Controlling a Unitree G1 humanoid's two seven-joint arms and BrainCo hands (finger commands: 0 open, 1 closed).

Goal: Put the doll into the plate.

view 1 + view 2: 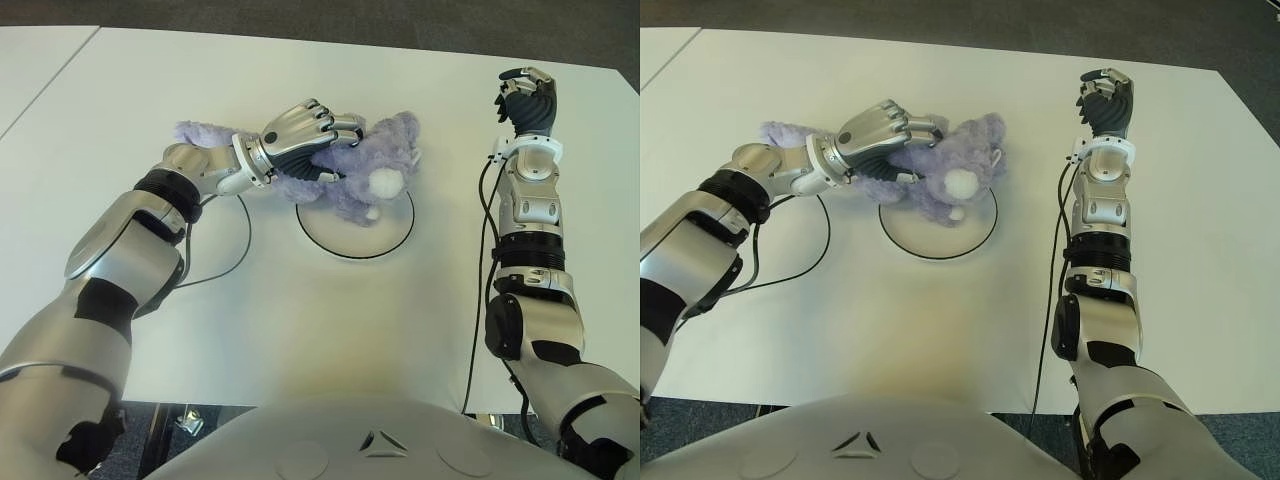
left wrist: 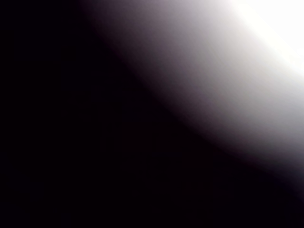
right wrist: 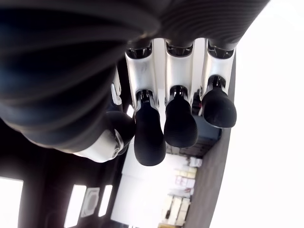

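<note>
- The doll (image 1: 365, 170), a purple plush animal with a white muzzle, lay over the far left part of the plate (image 1: 385, 243), its body covering that part of the rim while a limb trailed off to the left onto the bench (image 1: 330, 340).
- The plate was a flat white disc with a dark rim, near the middle of the bench; its near half showed bare.
- The left hand (image 1: 305, 135) sat on top of the doll, fingers curled around the plush body in a closed grasp. Its own wrist view was blocked out, so the hold was read from the eye views alone.
- The right hand (image 1: 527, 100) stood well apart on the right side of the bench, pointing forward with its fingers bent inward and nothing in them.
- The step in hand appeared to be the placing: the doll was over the plate but not yet released, and not centred.
- The next move likely called for drawing the doll a little toward the plate's middle, lowering it fully, then spreading the fingers and lifting clear without dragging the plush back off the rim.
</note>
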